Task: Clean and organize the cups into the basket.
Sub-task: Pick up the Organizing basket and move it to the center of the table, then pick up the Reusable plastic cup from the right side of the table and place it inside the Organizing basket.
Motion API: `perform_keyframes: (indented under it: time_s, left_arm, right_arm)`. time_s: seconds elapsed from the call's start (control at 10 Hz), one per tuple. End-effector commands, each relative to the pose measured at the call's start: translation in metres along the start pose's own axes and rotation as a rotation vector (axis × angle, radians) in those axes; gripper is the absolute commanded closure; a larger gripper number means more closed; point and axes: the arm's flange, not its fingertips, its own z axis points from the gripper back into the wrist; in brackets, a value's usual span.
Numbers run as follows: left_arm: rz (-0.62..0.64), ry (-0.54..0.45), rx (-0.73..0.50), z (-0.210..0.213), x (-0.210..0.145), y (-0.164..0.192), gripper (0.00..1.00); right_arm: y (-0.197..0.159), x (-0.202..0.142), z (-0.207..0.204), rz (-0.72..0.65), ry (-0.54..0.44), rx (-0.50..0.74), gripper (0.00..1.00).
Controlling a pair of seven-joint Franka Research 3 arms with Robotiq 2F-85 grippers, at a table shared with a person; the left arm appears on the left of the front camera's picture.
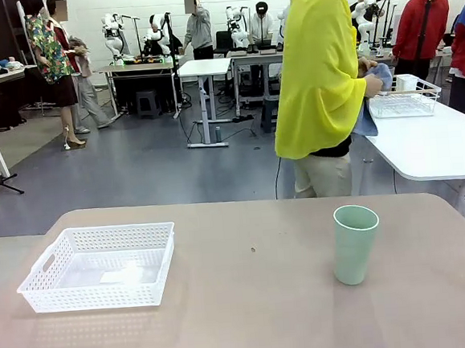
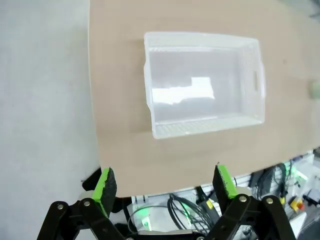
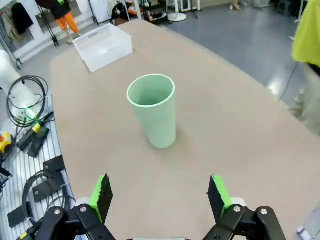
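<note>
A single pale mint green cup (image 1: 355,243) stands upright, mouth up, on the right half of the beige table (image 1: 252,317). It is a tall, handleless tumbler that narrows toward its base. Well apart from it, on the table's left half, sits the white basket (image 1: 97,296), shallow and rectangular, with lattice-mesh walls, a rolled rim, a handle slot in its end wall and a glossy floor catching the light.

Seen from the right wrist, the right gripper (image 3: 160,194) hangs above the table with its green-padded fingers (image 3: 101,195) spread wide and nothing between them. The cup (image 3: 152,110) stands ahead of them, clear of both pads, and the basket (image 3: 110,54) lies farther off beyond it.

The left gripper (image 2: 165,181) looks straight down from high over the table's near edge. Its jaws are equally wide apart and hold nothing, and the basket (image 2: 207,127) lies below and just ahead of the pads.

At the far side a person in a yellow top (image 1: 317,70) stands turned toward a neighbouring white table, handling a blue cloth (image 1: 367,119).
</note>
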Motion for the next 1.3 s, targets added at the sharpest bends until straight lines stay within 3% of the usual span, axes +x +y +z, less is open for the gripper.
perform_keyframes:
  time_s: [0.0, 0.1, 0.6, 0.7, 0.8, 1.2]
  left_arm:
    - [0.055, -0.019, 0.035, -0.022, -0.007, -0.004, 0.00]
    - [0.000, 0.000, 0.000, 0.000, 0.000, 0.000, 0.00]
    - [0.013, -0.018, -0.012, -0.003, -0.001, -0.001, 0.00]
    - [-0.026, 0.005, 0.049, -0.018, 0.010, -0.002, 0.00]
    - [-0.046, 0.036, 0.078, -0.032, 0.021, -0.003, 0.00]
    - [-0.049, 0.140, 0.099, -0.069, 0.038, 0.006, 0.00]
  right_arm:
    - [0.037, -0.025, -0.028, -0.044, 0.027, 0.065, 0.00]
    - [0.000, 0.000, 0.000, 0.000, 0.000, 0.000, 0.00]
    - [0.000, 0.001, -0.002, -0.002, -0.002, 0.012, 0.00]
    - [0.002, 0.001, -0.022, 0.151, 0.023, 0.118, 0.00]
    - [-0.001, 0.004, -0.047, 0.234, 0.020, 0.139, 0.00]
    - [-0.028, 0.001, -0.106, 0.368, 0.039, 0.321, 0.00]
